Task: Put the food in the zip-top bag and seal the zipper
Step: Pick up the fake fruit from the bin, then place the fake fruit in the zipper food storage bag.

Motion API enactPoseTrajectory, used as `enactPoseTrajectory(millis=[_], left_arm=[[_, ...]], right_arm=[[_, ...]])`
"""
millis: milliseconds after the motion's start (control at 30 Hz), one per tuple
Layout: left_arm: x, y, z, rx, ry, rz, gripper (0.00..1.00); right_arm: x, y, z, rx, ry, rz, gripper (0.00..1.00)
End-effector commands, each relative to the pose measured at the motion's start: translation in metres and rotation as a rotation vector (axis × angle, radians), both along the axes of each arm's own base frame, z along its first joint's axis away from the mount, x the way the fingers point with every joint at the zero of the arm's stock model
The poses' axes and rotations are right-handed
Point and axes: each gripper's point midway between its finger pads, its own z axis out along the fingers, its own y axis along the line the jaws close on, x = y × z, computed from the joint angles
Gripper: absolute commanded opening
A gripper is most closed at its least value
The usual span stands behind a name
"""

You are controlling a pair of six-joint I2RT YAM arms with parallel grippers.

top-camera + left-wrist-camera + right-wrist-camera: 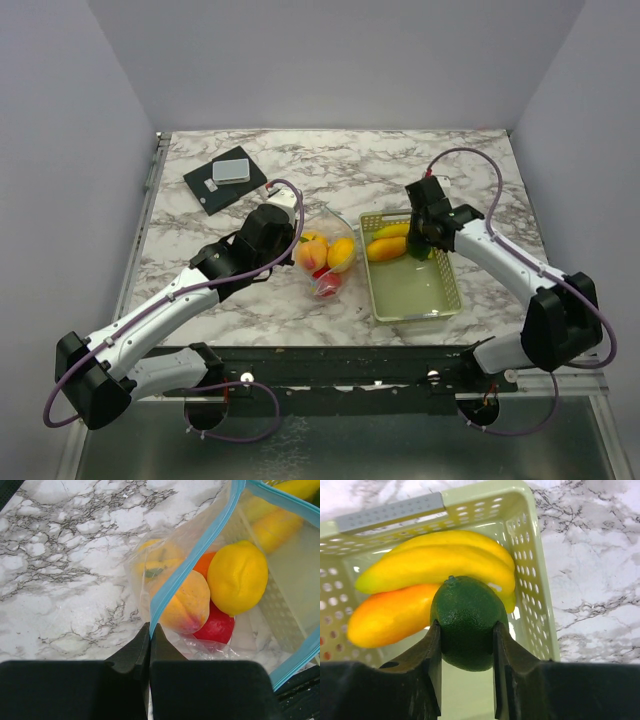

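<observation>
Fruit [235, 577] lying in clear bag [142, 562].
Left gripper [150, 639] is pinching its zipper [200, 545]; right gripper [467, 645] is clamping a green fruit [467, 617] in the basket [390, 507].

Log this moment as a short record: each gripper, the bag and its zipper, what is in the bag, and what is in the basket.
left gripper: shut on the zipper of the zip-top bag
right gripper: shut on a dark green fruit, over the basket
zipper state: unsealed, mouth open
in bag: lemon-like fruit, peach-coloured fruit, red fruit, orange piece partly hidden
in basket: yellow bananas, orange elongated fruit
</observation>
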Motion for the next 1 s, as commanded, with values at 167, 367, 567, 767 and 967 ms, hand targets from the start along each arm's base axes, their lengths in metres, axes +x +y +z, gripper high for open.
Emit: enactPoseTrajectory(millis=[167, 367, 567, 767, 967], left_arm=[[0.001, 0.003, -0.004, 0.011, 0.000, 0.009, 0.00], [0.001, 0.003, -0.004, 0.012, 0.000, 0.010, 0.00], [0.001, 0.003, -0.004, 0.009, 0.002, 0.009, 0.00], [0.001, 0.003, -0.005, 0.013, 0.004, 0.009, 0.00], [0.001, 0.002, -0.005, 0.011, 0.004, 0.007, 0.00]], right_arm=[[-0.008, 0.028, 0.081, 0.222, -0.143, 0.089, 0.07], [-0.020, 0.056, 0.134, 0.345, -0.250, 0.200, 0.07], [-0.040, 0.093, 0.188, 0.505, -0.355, 0.355, 0.07], [-0.061, 0.132, 0.221, 0.612, -0.408, 0.501, 0.08], [-0.077, 0.168, 0.232, 0.646, -0.417, 0.598, 0.08]])
